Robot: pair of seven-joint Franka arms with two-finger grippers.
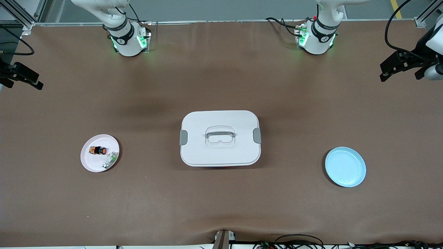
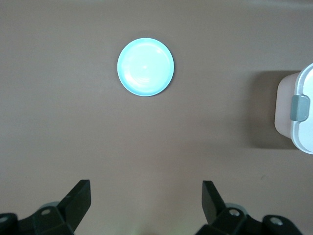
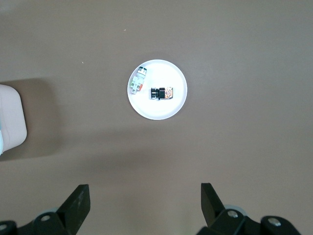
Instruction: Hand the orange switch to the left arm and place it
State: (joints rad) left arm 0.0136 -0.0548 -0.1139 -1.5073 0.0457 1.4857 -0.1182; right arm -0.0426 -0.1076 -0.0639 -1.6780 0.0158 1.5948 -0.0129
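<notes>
The orange switch [image 1: 98, 150] [image 3: 163, 92], a tiny black cylinder with an orange cap, lies on its side on a pink plate [image 1: 89, 163] [image 3: 156, 113] toward the right arm's end of the table. The white box [image 1: 207, 154] [image 2: 306, 78] [image 3: 10, 117] with grey clips and a lid handle stands at the table's middle. My right gripper [image 3: 145, 191] hangs open and empty high over bare table, well apart from the switch. My left gripper [image 2: 145, 188] is open and empty too, high over bare table near a blue plate [image 1: 345, 167] [image 2: 145, 67].
A small white-and-green component [image 1: 110, 159] [image 3: 138, 83] shares the pink plate with the switch. The blue plate holds nothing and lies toward the left arm's end. Both arm bases stand along the table edge farthest from the front camera. My black grippers jut in at both ends.
</notes>
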